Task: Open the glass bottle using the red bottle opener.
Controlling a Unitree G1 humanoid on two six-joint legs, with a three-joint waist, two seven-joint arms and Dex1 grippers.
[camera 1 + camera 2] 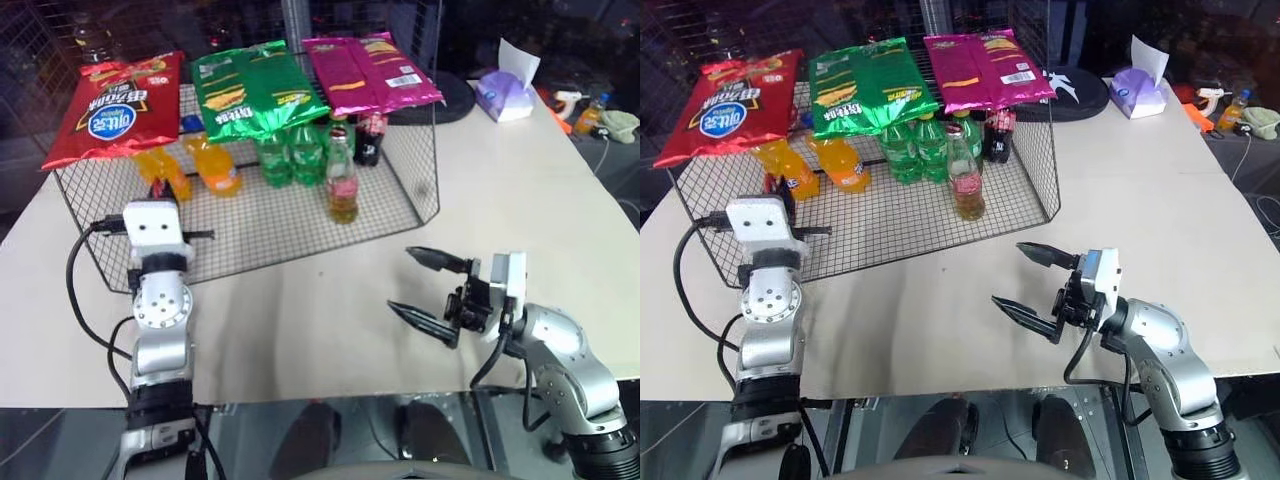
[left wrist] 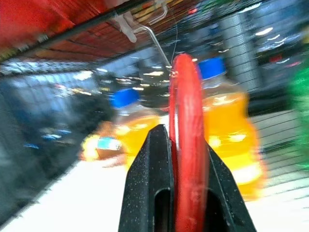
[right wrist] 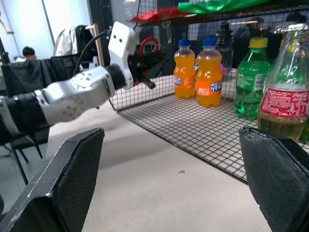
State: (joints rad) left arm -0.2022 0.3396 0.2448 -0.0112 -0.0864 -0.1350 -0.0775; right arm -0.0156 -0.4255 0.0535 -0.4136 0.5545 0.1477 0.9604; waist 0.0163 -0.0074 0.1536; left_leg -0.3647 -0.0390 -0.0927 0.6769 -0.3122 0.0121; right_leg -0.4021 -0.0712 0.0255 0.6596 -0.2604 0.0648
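Observation:
The glass bottle (image 1: 341, 180) of yellow drink with a red label stands upright on the mesh floor of a wire rack (image 1: 400, 190), near its front right, in front of green bottles. My left gripper (image 2: 186, 145) is shut on the red bottle opener (image 2: 188, 121), whose loop stands up between the fingers. It hovers at the rack's front left corner, near the orange bottles, well left of the glass bottle (image 3: 285, 104). My right gripper (image 1: 401, 279) is open above the table in front of the rack, pointing left, with nothing between its fingers.
Red, green and pink snack bags (image 1: 115, 105) lie on top of the rack. Orange bottles (image 1: 212, 160), green bottles (image 1: 290, 155) and a dark cola bottle (image 1: 369, 135) stand inside. A tissue box (image 1: 503, 95) sits at the table's (image 1: 520, 200) back right. A person (image 3: 29, 50) sits far off.

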